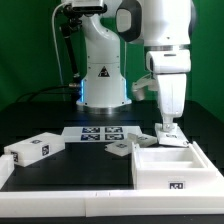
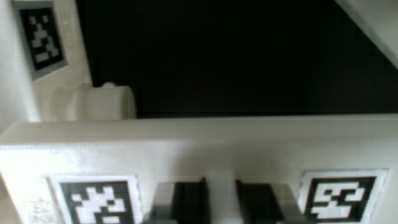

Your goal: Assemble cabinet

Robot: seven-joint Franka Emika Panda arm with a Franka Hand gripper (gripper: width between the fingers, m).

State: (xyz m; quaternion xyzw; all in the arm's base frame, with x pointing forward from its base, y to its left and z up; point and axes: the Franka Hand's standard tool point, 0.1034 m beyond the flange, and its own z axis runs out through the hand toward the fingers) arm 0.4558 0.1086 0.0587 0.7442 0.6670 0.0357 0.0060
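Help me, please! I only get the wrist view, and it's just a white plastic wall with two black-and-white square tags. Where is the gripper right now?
Observer: In the exterior view, the gripper hangs at the back edge of a white plastic open box, on that view's right.
Operator: Are there other pieces lying around?
Observer: Yes, a long white plastic block with a square tag lies far off on the exterior view's left.
Operator: Is anything between them?
Observer: A small flat white tagged panel lies on the black table between them, nearer the box.
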